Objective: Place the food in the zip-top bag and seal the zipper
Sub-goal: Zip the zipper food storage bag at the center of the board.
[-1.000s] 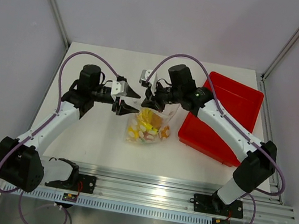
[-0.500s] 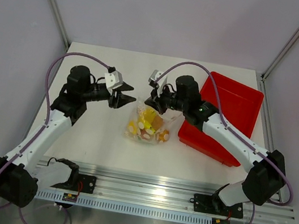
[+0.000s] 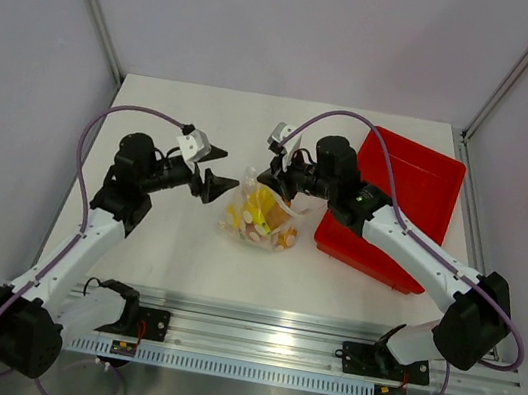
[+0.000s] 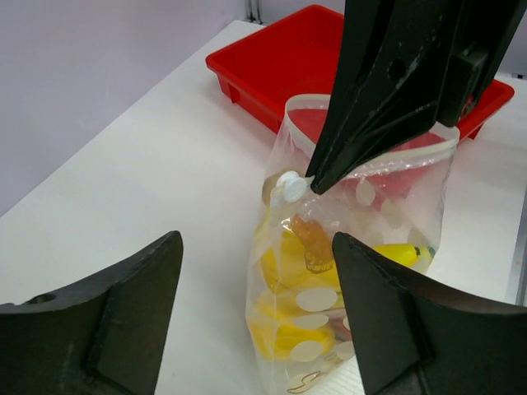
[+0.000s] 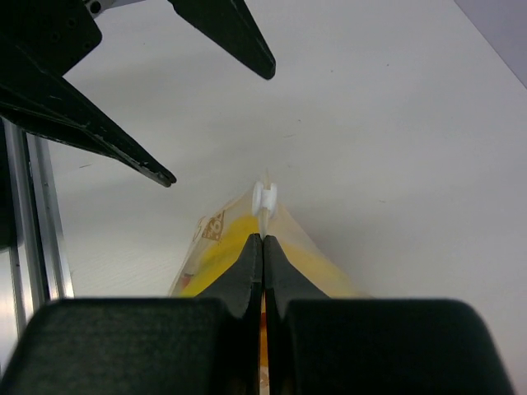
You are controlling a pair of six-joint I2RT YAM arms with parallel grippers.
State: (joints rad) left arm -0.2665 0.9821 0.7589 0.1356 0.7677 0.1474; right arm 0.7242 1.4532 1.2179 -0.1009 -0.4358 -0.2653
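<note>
The left arm stretches forward and inward, the left gripper (image 3: 226,171) spread wide and empty, while the right arm bends across toward it, the right gripper (image 3: 264,183) tilted down with jaws pinched tight on the zip-top bag (image 3: 262,220).

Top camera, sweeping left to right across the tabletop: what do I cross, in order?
left gripper → zip-top bag → red tray
</note>
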